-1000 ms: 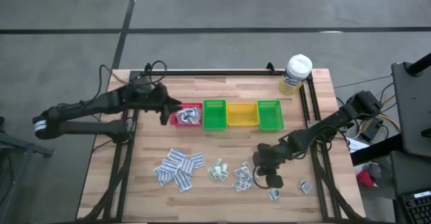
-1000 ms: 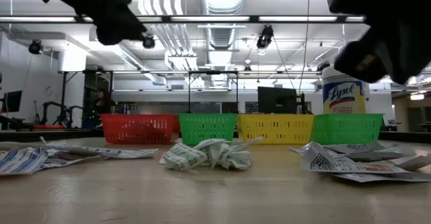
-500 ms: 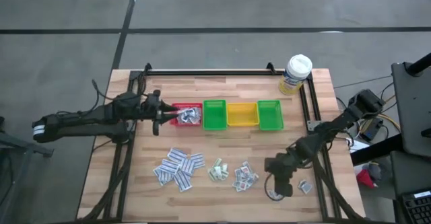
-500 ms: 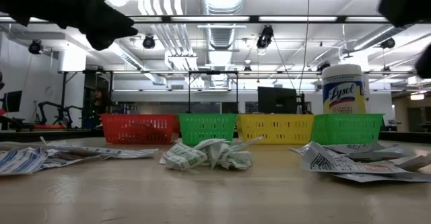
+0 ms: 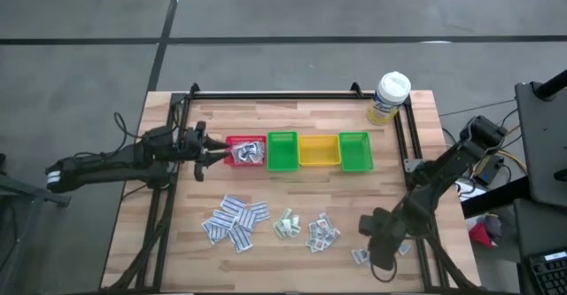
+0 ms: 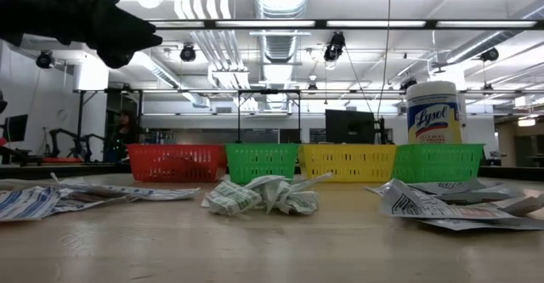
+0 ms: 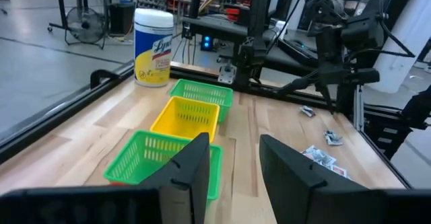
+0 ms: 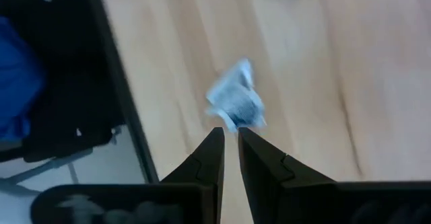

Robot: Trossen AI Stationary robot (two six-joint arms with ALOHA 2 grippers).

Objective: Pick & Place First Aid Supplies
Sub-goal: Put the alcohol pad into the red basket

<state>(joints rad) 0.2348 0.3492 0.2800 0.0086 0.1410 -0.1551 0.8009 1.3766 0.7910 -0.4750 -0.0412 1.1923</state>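
The first aid supplies are small white packets lying flat on the wooden table: a spread pile [image 5: 235, 221], a crumpled few [image 5: 285, 225], another cluster [image 5: 321, 232], and two singles [image 5: 360, 257] [image 5: 400, 247] near the front right. More packets lie in the red bin [image 5: 246, 151]. My left gripper [image 5: 205, 153] [image 7: 232, 143] hangs level just left of the red bin, open and empty. My right gripper [image 5: 381, 258] [image 8: 229, 133] slants down over the front right. Its fingers are almost together with nothing between them. One packet [image 8: 234, 103] lies just beyond its tips.
A row of bins stands at mid-table: red, green [image 5: 282, 151], yellow [image 5: 318, 150], green [image 5: 353, 150]. A white-capped bottle with a yellow label [image 5: 388, 96] stands at the far right corner. Black rails [image 5: 416, 197] run along the table's sides. Bare wood lies in front of the bins.
My left gripper has drawn back from the red bin toward the table's left edge and sunk a little, tipping to level. My right gripper has swung from the packet cluster toward the table's near right corner, rolling as it went.
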